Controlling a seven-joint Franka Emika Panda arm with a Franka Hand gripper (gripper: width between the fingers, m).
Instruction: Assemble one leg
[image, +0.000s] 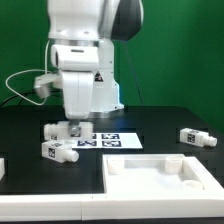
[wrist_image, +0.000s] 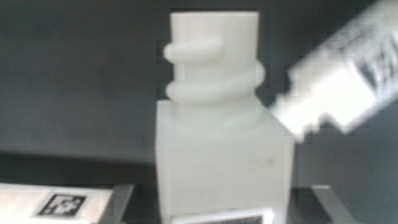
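The black surface (image: 160, 120) carries everything, and the single white arm (image: 85, 60) stands over its part toward the exterior view's left. One large tabletop (image: 125, 180) with a raised rim lies nearest the camera, and one marker board (image: 108, 141) lies flat just beyond it. Three pegs are plain to count. The leg (image: 58, 128) sits directly under the arm's wrist, beside the marker board. A second leg (image: 60, 151) lies just in front of it. A third leg (image: 196, 137) lies well apart toward the exterior view's right. A white scrap at the left edge may be a fourth, too cropped to tell. In the wrist view the leg (wrist_image: 214, 120) fills the middle, so it is held between the jaws, its long axis running from blocky end to round stem along the middle of that view. The jaws themselves are closed on the leg, pinching it.
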